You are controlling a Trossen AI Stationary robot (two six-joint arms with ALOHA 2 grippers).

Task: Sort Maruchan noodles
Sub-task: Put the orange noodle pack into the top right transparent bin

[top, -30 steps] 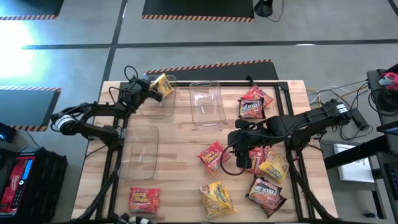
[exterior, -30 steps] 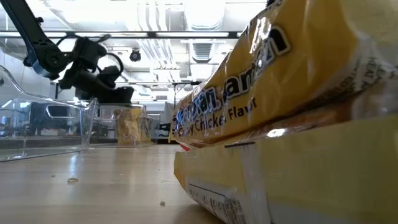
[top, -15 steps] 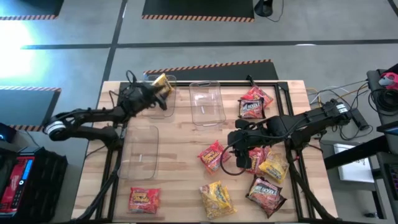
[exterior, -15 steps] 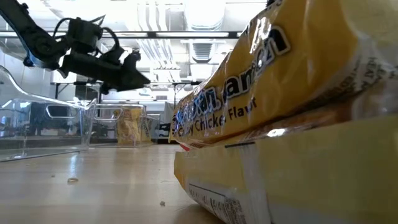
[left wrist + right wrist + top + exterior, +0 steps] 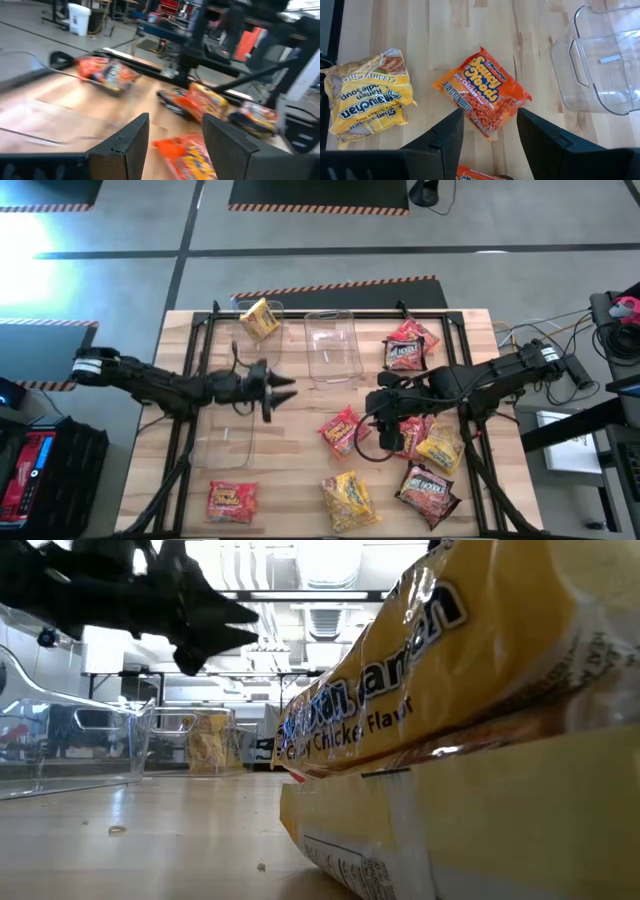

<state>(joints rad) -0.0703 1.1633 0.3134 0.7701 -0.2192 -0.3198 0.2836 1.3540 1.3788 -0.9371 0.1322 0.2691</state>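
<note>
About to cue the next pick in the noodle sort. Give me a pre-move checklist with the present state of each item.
1. Left gripper empty, jaws apart: ok.
2. Right gripper open above the orange packet: ok.
3. Orange packet lying clear of the yellow packet: ok.
4. Yellow packet dropped in the far-left bin: ok.
5. Middle bin empty: ok.
6. Near-left bin empty: ok.

The dark left arm is stretched rightward across the table's left half, its two-finger left gripper point(image 5: 288, 388) held open and empty. The dark right arm is bent leftward over the right half, its right gripper point(image 5: 372, 420) open, pointed down.
</note>
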